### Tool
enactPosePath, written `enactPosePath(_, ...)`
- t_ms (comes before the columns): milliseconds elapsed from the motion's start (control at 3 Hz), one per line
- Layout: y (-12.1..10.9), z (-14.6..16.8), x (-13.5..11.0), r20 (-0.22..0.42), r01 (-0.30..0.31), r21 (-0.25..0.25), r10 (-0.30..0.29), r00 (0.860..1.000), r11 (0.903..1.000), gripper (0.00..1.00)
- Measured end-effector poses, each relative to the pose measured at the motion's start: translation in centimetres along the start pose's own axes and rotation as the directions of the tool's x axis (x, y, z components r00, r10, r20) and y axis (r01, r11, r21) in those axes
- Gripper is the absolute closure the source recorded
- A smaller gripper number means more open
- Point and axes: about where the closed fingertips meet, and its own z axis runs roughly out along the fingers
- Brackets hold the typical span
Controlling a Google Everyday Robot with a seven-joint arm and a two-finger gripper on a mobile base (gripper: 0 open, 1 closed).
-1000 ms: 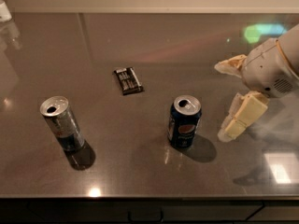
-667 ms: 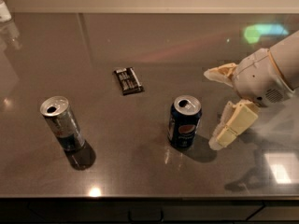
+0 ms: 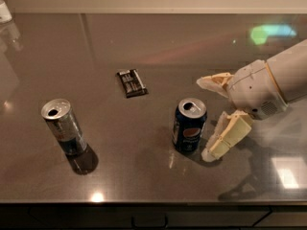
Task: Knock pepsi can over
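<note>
Can: short dark-blue aluminium pepsi can (image 3: 189, 131), upright.
Gripper: cream plastic gripper (image 3: 209, 119), jaws apart, placed just beside it for pushing.

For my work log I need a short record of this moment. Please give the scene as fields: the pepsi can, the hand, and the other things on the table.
pepsi can: upright, front centre of the table
hand: open, close beside the pepsi can on its right; contact cannot be told
silver can: upright, front left, far from the hand
dark packet: lying flat, behind and left of the pepsi can
task state: pepsi can not yet knocked over
</note>
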Motion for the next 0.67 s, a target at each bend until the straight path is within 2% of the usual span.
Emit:
enactPosePath(333, -0.26, 0.89, -0.26, 0.035, 0.005, 0.003, -0.005, 0.999, 1.0000, 0.00)
enactPosePath(667, -0.62, 1.57, -0.42, 0.052, 0.007, 0.003, -0.007, 0.999, 1.0000, 0.17)
